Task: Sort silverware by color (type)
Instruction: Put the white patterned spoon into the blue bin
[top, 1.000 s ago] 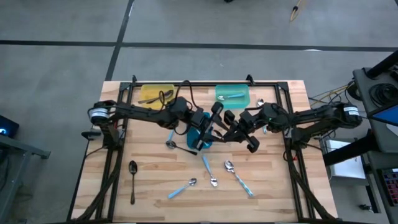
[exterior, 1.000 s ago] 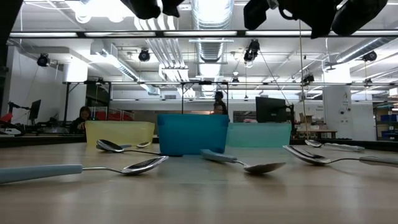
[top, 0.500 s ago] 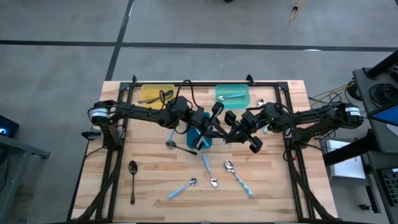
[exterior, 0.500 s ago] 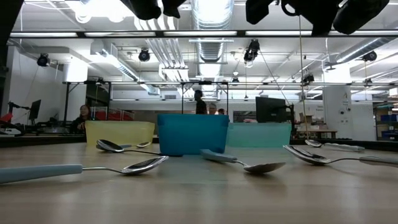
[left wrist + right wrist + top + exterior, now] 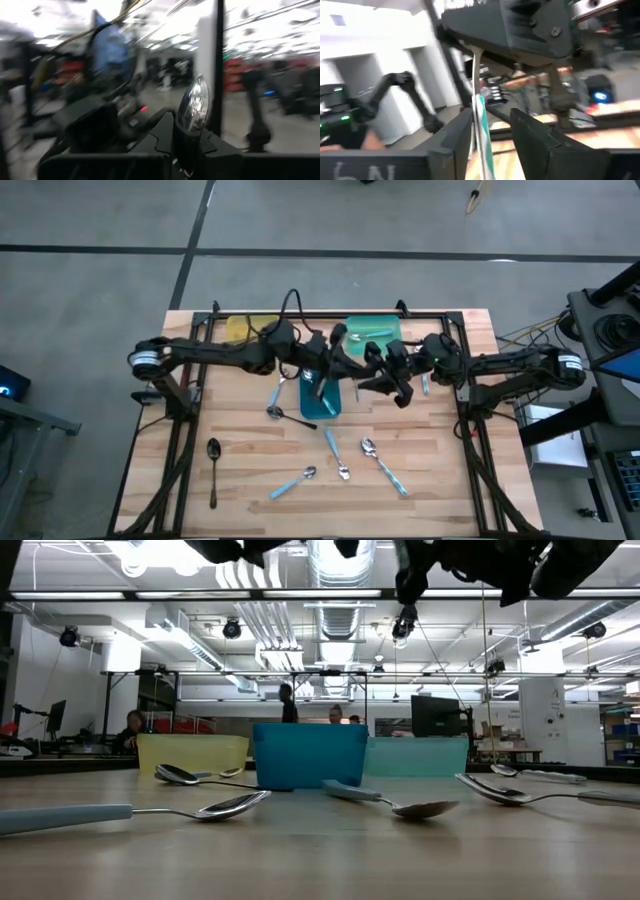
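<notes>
While held aloft, the spoon (image 5: 194, 106) gleams silver.

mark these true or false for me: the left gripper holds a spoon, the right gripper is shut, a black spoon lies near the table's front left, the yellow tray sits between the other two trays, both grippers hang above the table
1. The left gripper holds a spoon: true.
2. The right gripper is shut: false, its fingers stand apart around the spoon's blue handle.
3. A black spoon lies near the table's front left: true.
4. The yellow tray sits between the others: false, the blue tray is in the middle, the teal tray on the right.
5. Both grippers hang above the table: true.
</notes>
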